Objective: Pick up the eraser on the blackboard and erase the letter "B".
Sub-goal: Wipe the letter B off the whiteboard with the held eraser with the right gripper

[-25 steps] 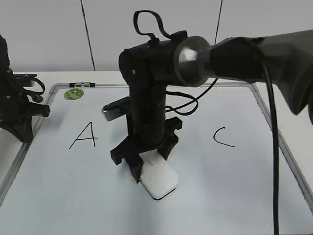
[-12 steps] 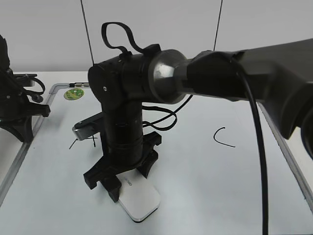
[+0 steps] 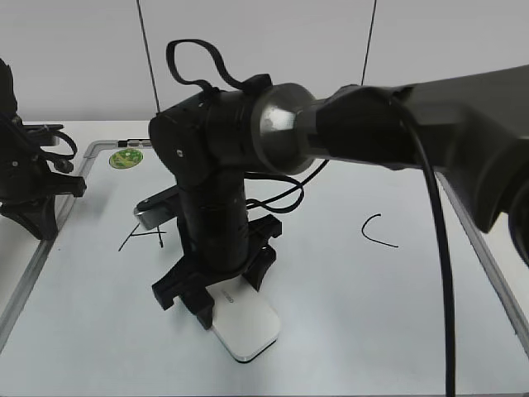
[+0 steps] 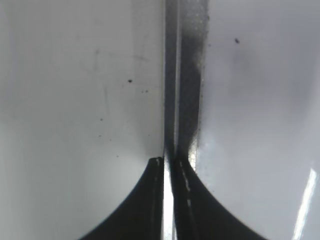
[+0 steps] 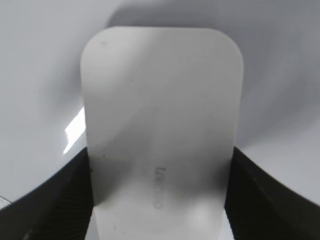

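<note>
The eraser (image 3: 245, 327) lies flat on the whiteboard (image 3: 347, 331), right of the "A" (image 3: 142, 234), pinched at its sides by the right tool (image 3: 227, 308). The left tool (image 4: 168, 200) looks pressed together, seemingly over the frame.

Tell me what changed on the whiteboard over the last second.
The right gripper, clamped on the eraser, dragged it left and toward the camera, then slightly back right. No "B" is visible now. The "A", the "C" and the left gripper stayed put.
</note>
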`<state>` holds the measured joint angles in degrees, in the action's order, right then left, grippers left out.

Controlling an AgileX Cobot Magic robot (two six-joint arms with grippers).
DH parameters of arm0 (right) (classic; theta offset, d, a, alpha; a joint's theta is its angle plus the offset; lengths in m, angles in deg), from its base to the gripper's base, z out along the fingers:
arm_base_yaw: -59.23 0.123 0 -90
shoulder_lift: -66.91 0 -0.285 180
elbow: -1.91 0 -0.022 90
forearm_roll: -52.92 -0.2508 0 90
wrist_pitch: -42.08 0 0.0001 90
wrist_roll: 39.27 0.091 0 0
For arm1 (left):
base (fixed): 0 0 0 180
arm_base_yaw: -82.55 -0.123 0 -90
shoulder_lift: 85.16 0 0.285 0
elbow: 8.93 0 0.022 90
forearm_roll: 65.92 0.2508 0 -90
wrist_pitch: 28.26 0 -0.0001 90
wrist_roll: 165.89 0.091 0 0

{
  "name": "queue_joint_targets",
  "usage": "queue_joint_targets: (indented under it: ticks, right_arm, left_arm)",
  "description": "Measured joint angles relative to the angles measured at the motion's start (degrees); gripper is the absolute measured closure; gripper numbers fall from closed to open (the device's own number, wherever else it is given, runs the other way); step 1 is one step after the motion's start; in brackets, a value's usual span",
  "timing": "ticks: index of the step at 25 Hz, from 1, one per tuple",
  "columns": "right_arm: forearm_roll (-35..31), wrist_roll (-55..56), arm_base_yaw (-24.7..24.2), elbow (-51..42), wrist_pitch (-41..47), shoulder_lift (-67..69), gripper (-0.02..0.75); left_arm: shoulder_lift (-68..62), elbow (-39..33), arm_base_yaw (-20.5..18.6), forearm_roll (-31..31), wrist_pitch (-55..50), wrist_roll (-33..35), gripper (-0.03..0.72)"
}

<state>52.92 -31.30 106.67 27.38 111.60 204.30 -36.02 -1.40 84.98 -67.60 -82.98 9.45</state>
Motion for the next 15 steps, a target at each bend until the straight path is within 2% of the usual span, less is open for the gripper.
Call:
queue_joint_targets:
  ticks: [15]
  right_arm:
    - [1.6, 0.1, -11.5, 0.4, 0.0, 0.0, 0.213]
  left_arm:
    - [0.0, 0.0, 0.0, 0.8, 0.0, 0.0, 0.671]
